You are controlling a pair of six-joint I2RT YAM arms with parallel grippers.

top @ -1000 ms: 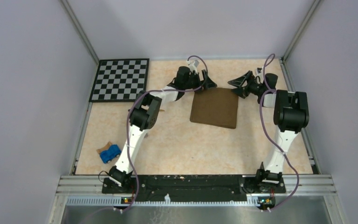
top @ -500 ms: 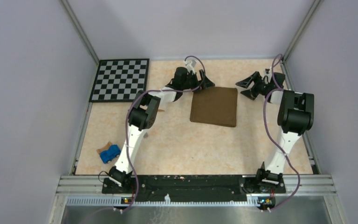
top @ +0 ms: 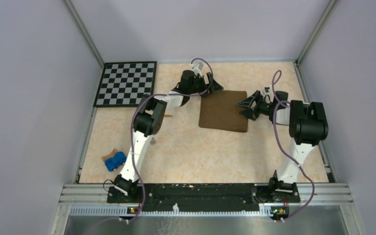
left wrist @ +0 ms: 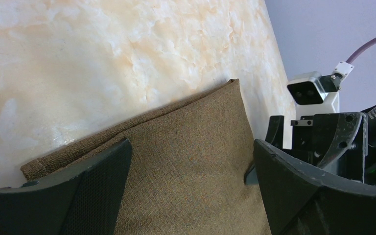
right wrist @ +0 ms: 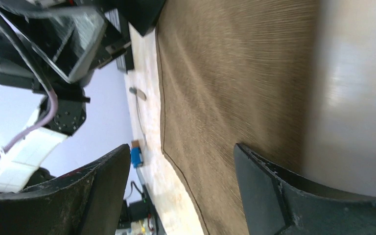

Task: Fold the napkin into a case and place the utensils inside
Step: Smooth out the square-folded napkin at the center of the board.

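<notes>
Two robot arms work opposite sides of the napkin (top: 224, 111), a dark brown square of cloth lying flat on the marbled counter (top: 200, 147), toward its far side and between the two arms. The left fingers (top: 214, 85) sit at the cloth's far left corner, spread wide apart and gripping nothing; the left wrist camera shows those fingers (left wrist: 88, 196) standing on either side of the napkin (left wrist: 191, 142), where a second layer of fabric shows along the edge nearest the bare counter (left wrist: 103, 58). The right fingers (top: 247, 101) reach in over the cloth's right edge, also spread wide and closed on nothing; whether they touch the fabric cannot be told. From the right wrist camera, the right fingers (right wrist: 103, 186) frame the napkin (right wrist: 235, 88), which fills the middle of the view. Past its left edge, a thin grey utensil (right wrist: 139, 110) with a small head lies on the counter, apart from the cloth. In the overhead view the left arm hides most of that spot. A small blue toy car (top: 115, 160) rests near the counter's left edge, well apart from the napkin, and a black-and-white checkerboard (top: 126, 83) lies flat in the far left corner.
</notes>
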